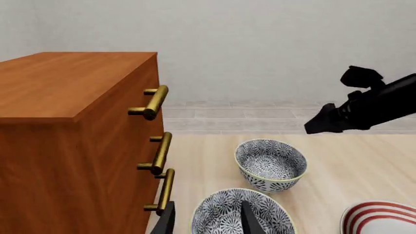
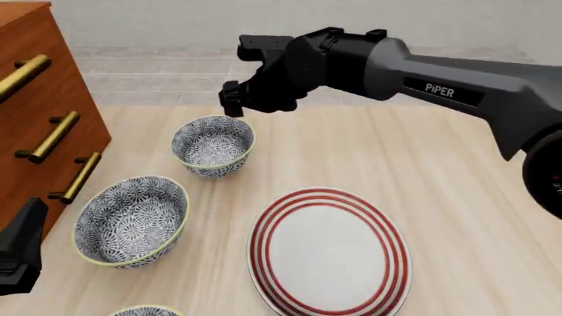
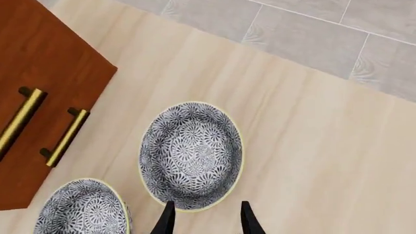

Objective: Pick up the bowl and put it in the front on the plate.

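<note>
Right gripper (image 3: 204, 219) hangs above the table with its two dark fingertips (image 3: 166, 220) set a modest gap apart and holding nothing. Directly beneath them sits the round deep ceramic bowl with the blue-grey floral pattern and yellow-green rim (image 3: 192, 155); its near rim lies between the fingertips. A look-alike patterned bowl (image 2: 131, 219) rests nearer the arms' side, beside the brown wooden cabinet with brass handles (image 2: 49, 125). The large white plate with red rings (image 2: 330, 250) lies well apart, back toward the arm's base. To grasp well, I judge the gripper should descend straight so one finger enters the bowl and one stays outside, then pinch the wall squarely. The left gripper (image 1: 204, 222) shows only its tips, parted to the left of the look-alike bowl.
</note>
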